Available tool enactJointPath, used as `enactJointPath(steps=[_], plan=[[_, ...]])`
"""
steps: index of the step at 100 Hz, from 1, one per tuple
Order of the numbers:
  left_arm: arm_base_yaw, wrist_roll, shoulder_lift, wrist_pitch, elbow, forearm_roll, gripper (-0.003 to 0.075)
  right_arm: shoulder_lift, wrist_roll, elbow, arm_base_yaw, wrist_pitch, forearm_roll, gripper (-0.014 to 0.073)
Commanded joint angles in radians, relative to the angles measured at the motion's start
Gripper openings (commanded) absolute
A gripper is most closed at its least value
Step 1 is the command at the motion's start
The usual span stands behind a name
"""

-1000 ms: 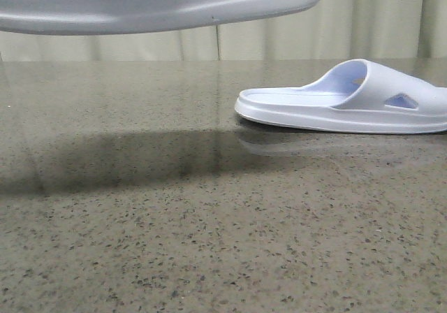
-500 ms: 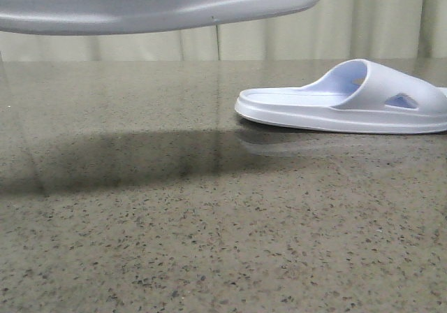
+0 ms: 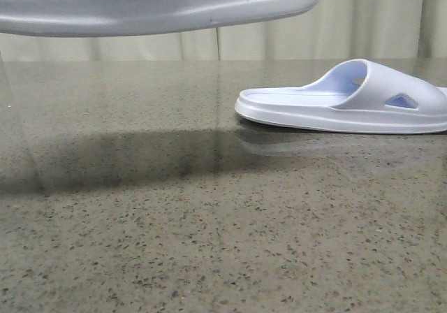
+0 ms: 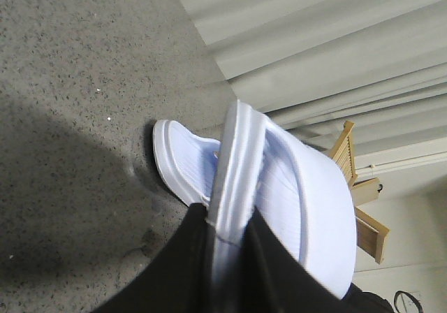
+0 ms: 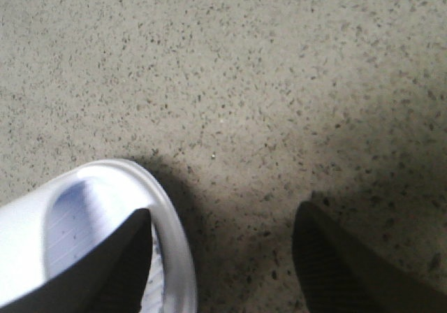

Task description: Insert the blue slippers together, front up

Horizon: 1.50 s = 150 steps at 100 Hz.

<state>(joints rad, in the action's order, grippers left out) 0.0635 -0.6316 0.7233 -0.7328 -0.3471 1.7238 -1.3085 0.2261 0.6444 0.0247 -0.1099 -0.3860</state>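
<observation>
One pale blue slipper hangs in the air at the top left of the front view, lying level. In the left wrist view my left gripper is shut on this slipper's side edge. The other slipper lies flat on the table at the right, strap to the right; its heel end shows in the left wrist view. In the right wrist view my right gripper is open just above the table. One finger is over this slipper's footbed and the other is off to its side. Neither gripper shows in the front view.
The table is speckled grey-green stone. A pale pleated curtain hangs behind it. A wooden frame stands by the curtain in the left wrist view. The lifted slipper casts a dark shadow on the table's left half.
The lifted slipper has shifted very slightly to the left. The slipper on the table has not moved.
</observation>
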Motion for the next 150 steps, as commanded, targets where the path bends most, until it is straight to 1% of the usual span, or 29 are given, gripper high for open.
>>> enactJointPath(steps=[1, 27, 34, 39, 46, 58, 64, 84, 98, 126, 138, 150], plan=[[-0.001, -0.002, -0.004, -0.026, -0.036, 0.049, 0.0016, 0.006, -0.001, 0.026, -0.022, 0.048, -0.007, 0.0380], [-0.001, -0.002, -0.004, -0.026, -0.036, 0.048, 0.0016, -0.040, -0.001, 0.026, -0.090, 0.060, -0.014, 0.0380], [-0.001, -0.002, -0.004, -0.026, -0.036, 0.048, 0.0016, -0.057, -0.001, 0.026, -0.095, 0.062, -0.021, 0.0358], [-0.001, -0.002, -0.004, -0.026, -0.036, 0.048, 0.0016, -0.066, -0.001, 0.026, -0.099, 0.062, -0.023, 0.0309], [-0.001, -0.002, -0.004, -0.026, -0.036, 0.047, 0.0016, -0.072, -0.001, 0.026, -0.099, 0.062, -0.024, 0.0204], [-0.001, -0.002, -0.004, -0.026, -0.036, 0.042, 0.0016, -0.074, -0.001, 0.026, -0.099, 0.088, -0.024, -0.0015], [-0.001, -0.002, -0.004, -0.026, -0.036, 0.042, 0.0016, -0.074, -0.001, 0.026, -0.099, 0.110, -0.024, -0.0106], [-0.001, -0.002, -0.004, -0.026, -0.036, 0.041, 0.0016, -0.072, -0.001, 0.026, -0.099, 0.171, -0.026, -0.0107], [-0.001, -0.002, -0.004, -0.026, -0.036, 0.039, 0.0016, -0.020, -0.001, 0.026, -0.099, 0.223, -0.026, -0.0107], [-0.001, -0.002, -0.004, -0.026, -0.036, 0.034, 0.0016, 0.213, -0.001, 0.026, -0.099, 0.319, -0.003, -0.0107], [-0.001, -0.002, -0.004, -0.026, -0.036, 0.033, 0.0016, 0.340, -0.001, 0.028, -0.099, 0.322, 0.004, -0.0107], [-0.001, -0.002, -0.004, -0.026, -0.036, 0.033, 0.0016, 0.452, -0.001, 0.042, -0.099, 0.299, 0.047, -0.0107]])
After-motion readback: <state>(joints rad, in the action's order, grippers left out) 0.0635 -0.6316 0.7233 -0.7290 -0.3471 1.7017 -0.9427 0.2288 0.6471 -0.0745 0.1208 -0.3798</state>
